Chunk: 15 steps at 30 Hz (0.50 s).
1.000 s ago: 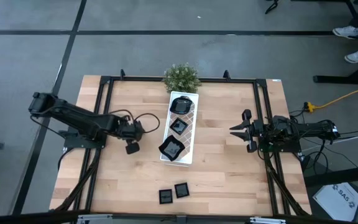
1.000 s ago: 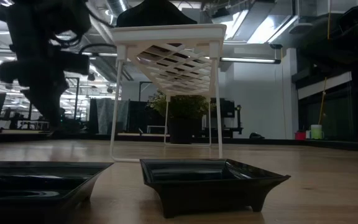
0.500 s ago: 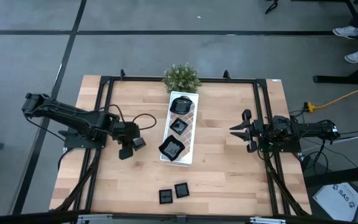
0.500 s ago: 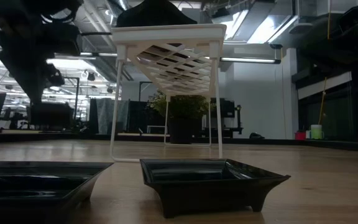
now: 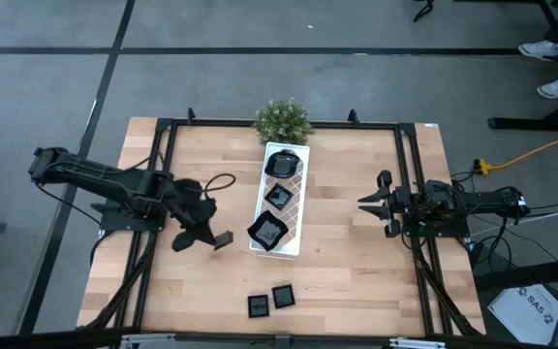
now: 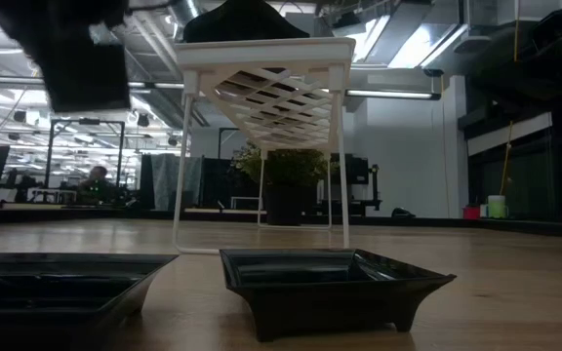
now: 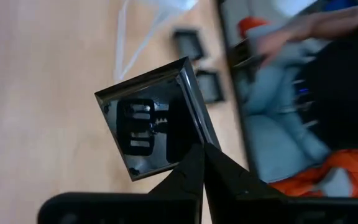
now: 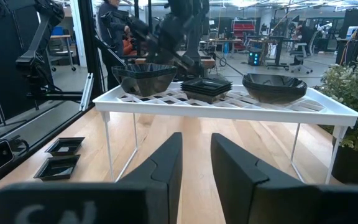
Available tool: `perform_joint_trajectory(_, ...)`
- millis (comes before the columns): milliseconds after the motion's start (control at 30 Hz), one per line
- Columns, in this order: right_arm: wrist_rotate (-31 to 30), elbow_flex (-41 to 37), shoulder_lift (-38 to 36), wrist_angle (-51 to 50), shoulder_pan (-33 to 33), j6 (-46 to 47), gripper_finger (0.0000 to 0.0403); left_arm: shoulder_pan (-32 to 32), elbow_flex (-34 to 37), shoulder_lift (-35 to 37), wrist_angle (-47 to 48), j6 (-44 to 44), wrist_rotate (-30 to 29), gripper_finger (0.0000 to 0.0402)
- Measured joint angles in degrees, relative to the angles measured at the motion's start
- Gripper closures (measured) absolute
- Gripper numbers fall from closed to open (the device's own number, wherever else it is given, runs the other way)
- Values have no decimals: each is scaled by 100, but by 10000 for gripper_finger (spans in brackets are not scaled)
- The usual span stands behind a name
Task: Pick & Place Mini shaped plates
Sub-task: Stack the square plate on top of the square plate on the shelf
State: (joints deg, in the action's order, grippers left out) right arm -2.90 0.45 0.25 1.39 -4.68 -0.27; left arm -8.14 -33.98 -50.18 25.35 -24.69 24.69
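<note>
A: From above, what surrounds the white tray (image 5: 281,202)?

B: A small potted plant (image 5: 282,120) stands at its far end. Black plates sit on it: a round one (image 5: 281,162) nearest the plant, a stack of small ones (image 5: 279,197) in the middle, and a square one (image 5: 268,231) at the near end. Two more small square plates (image 5: 270,301) lie side by side on the table, nearer the front edge than the tray. The left gripper (image 5: 208,238) hangs just beside the tray's near end, on its left, with a black square plate (image 5: 222,239) at its tip. The right gripper (image 5: 374,202) waits well to the tray's right.

A: And at table height?

B: The tray (image 6: 261,56) stands raised on thin white legs, with the plant (image 6: 283,185) behind it. Two glossy black plates (image 6: 332,285) with flared rims sit in front of it. A dark blurred piece of the left arm (image 6: 74,57) is high up to the tray's left.

A: The left wrist?

B: The left gripper's (image 7: 201,163) fingers are pinched together on the rim of a glossy square plate (image 7: 151,127), held tilted above the wood; the two loose plates (image 7: 197,62) lie beyond it.

A: The right wrist?

B: Its fingers (image 8: 165,163) stand apart, holding nothing, facing the tray (image 8: 229,104) and its plates.
</note>
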Motion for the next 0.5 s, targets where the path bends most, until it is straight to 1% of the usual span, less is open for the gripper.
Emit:
perform_joint_trajectory(333,0,0,-1,1,0,0,318,15,-4,21,-1731,555,693,400)
perform_joint_trajectory(500,0,0,-2,0,1,0,318,143,-4,20,-2538,1040,810,400)
